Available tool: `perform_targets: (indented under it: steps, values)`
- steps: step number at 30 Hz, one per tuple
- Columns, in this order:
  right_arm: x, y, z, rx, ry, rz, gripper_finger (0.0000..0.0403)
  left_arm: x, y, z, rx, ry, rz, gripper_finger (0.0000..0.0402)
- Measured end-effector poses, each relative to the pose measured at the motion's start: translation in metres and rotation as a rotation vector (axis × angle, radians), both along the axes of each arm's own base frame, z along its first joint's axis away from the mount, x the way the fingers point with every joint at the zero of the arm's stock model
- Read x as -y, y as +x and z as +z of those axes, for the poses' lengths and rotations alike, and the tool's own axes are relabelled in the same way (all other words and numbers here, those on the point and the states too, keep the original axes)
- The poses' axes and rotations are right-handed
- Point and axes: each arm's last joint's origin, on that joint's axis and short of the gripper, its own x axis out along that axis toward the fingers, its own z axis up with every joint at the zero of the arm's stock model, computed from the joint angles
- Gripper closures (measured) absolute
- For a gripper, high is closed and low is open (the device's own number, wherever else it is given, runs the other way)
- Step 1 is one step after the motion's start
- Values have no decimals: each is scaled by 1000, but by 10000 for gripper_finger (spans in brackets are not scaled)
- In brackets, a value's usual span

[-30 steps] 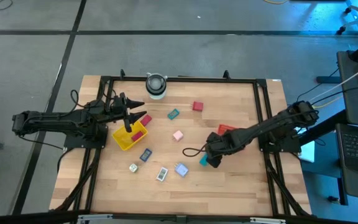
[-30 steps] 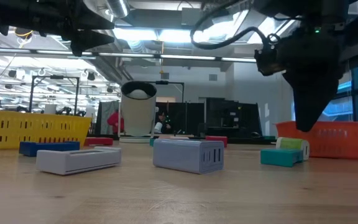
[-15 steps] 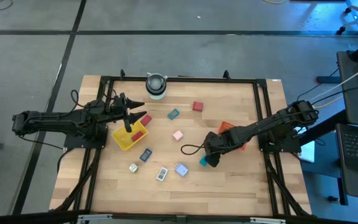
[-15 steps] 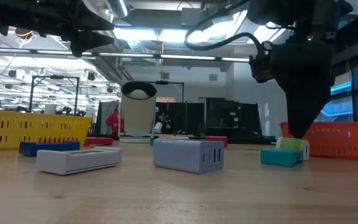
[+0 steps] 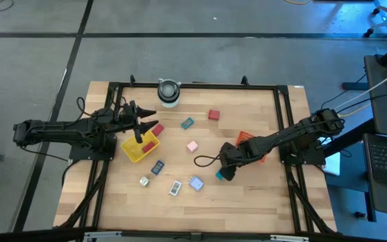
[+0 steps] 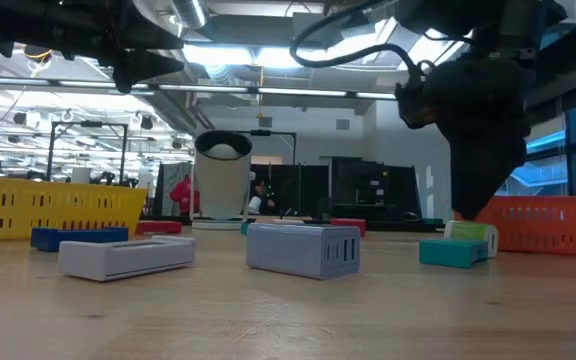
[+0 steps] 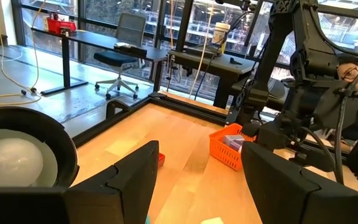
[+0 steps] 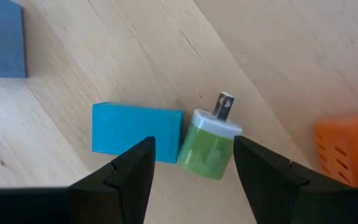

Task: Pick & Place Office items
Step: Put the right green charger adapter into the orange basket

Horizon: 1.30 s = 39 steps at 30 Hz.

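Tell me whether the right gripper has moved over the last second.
Yes. In the high view the right gripper has slid left, away from the orange tray; in the low view it has come down toward the teal block.

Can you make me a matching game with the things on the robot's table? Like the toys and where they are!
Things:
1. green plug
2. yellow tray
3. orange tray
4. white-and-grey cylinder

Places:
A. at the far edge of the table
B. touching the teal block, under the right gripper
C. under the left gripper
D. beside the right arm

Pairs: 1-B, 2-C, 3-D, 4-A
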Motion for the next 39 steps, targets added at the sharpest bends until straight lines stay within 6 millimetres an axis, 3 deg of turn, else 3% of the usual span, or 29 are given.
perform_targets:
  steps: [29,39]
  values:
    - [6,-9,-26,25,22,7,189,0,0,-1,-10,-8,0,176]
    - [5,-9,-26,23,37,23,278,0,0,-1,-9,-9,0,176]
